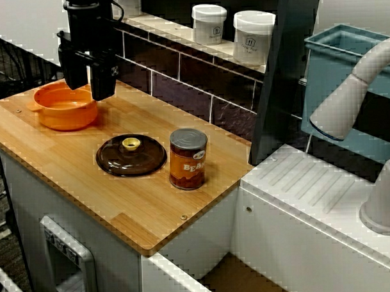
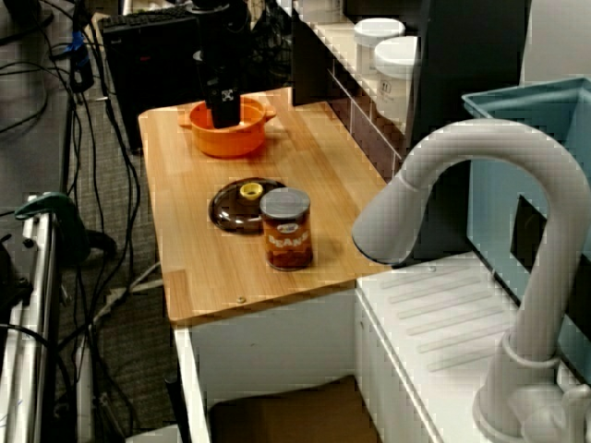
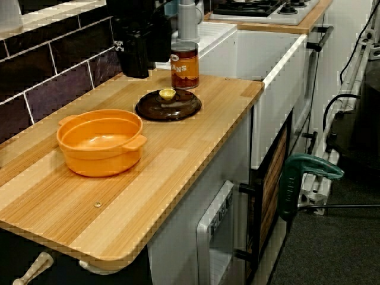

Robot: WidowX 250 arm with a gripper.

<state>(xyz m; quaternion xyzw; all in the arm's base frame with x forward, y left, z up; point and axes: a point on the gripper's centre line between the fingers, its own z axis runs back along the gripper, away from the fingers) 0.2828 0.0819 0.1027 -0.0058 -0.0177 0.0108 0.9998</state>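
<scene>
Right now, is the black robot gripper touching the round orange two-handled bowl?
Apart. The view from the side shows the black gripper up by the dark tiles, with bare wooden counter between it and the orange bowl.

Three items sit on a light wooden countertop [image 1: 57, 154]. An empty orange two-handled pot [image 1: 65, 107] rests below the gripper [image 1: 89, 85]. A dark brown lid [image 1: 131, 156] with a yellow knob lies flat farther off, and a bean can [image 1: 188, 159] stands upright just beside the lid, farthest from the gripper.
</scene>
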